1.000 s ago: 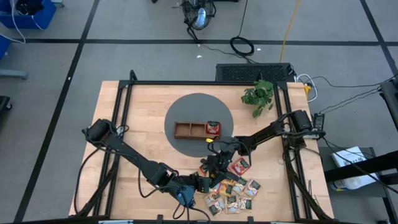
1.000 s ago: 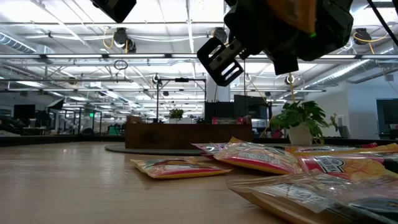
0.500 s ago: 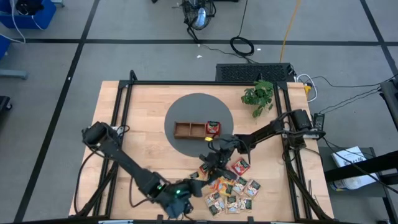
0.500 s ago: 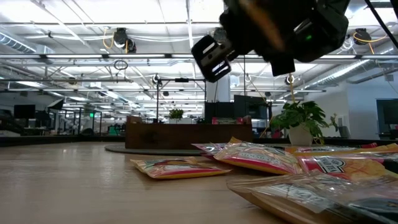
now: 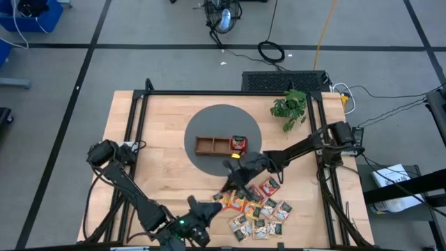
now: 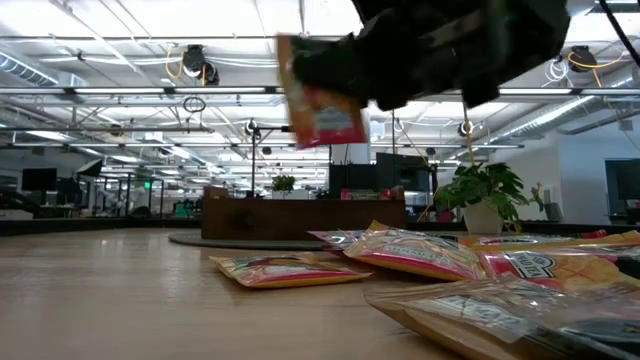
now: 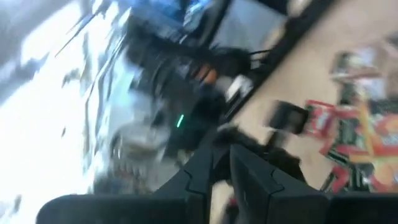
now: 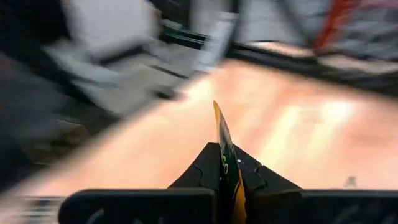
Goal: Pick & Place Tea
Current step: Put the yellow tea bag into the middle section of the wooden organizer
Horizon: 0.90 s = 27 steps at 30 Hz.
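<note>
Several red, orange-yellow and green tea sachets [image 5: 259, 210] lie in a loose pile near the table's near edge, and they show close up in the low view [image 6: 420, 255]. One red sachet [image 5: 239, 143] lies in the right compartment of the wooden tray [image 5: 212, 145]. My right gripper [image 5: 230, 171] is above the table between the pile and the tray, shut on a red and orange sachet [image 6: 320, 103]. My left gripper [image 5: 201, 224] is at the near edge, left of the pile. Its fingers [image 7: 249, 177] are slightly open and empty. My right gripper pinches the sachet between its two fingers. The sachet shows edge-on in the right wrist view [image 8: 224, 163]. In the low view the dark gripper hides the place of contact. The sachet is lifted clear of the table and hangs tilted, its flat face [image 6: 325, 115] toward the low camera.
The tray stands on a grey round mat [image 5: 223, 115] at the table's middle. A potted plant [image 5: 289, 108] stands at the far right. One sachet [image 6: 285, 270] lies apart, left of the pile. The black frame rails [image 5: 139, 125] run along the table's sides.
My right gripper has moved a little from the pile toward the tray and turned, so the held sachet now shows hanging in the low view. My left arm has raised its gripper and moved it a little to the left.
</note>
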### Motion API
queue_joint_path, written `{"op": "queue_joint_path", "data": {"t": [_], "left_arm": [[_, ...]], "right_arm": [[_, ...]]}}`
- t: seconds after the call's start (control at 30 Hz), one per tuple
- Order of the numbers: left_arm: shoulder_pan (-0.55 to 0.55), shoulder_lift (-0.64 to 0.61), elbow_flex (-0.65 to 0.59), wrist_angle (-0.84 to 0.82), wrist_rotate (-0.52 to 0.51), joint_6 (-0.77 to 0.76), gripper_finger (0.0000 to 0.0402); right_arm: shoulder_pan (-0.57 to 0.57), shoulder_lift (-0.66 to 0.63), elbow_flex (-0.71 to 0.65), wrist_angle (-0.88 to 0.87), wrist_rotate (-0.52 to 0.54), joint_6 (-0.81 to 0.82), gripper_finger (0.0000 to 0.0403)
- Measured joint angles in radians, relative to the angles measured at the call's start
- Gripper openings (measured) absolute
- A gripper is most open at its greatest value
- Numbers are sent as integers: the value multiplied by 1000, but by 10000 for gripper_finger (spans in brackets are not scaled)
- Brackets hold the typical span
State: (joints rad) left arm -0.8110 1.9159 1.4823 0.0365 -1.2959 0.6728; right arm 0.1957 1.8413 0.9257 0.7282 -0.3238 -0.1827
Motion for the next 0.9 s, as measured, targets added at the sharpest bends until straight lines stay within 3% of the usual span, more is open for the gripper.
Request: {"op": "queue_joint_path", "data": {"t": [0.07,0.13,0.3,0.4,0.53,0.67,0.77,0.9], "left_arm": [[-4,0,0,-63,-21,-98,63],[-3,0,0,-139,15,-197,63],[34,-13,0,-341,57,-471,63],[54,-56,-1,-377,78,-597,63],[68,-124,-1,-356,201,-630,63],[125,-185,-12,-366,288,-572,63],[234,-236,-21,-362,472,-572,63],[436,-273,-79,-249,910,-573,63]], "right_arm": [[27,-25,0,-38,176,-133,0],[56,-49,0,-40,277,-212,0],[112,-137,0,-88,333,-258,0],[127,-201,-30,-143,401,-296,0],[108,-324,-130,-150,439,-274,0],[73,-499,-257,-144,368,-205,0],[67,-620,-346,-140,351,-178,0],[68,-722,-451,-97,378,-156,0]]}}
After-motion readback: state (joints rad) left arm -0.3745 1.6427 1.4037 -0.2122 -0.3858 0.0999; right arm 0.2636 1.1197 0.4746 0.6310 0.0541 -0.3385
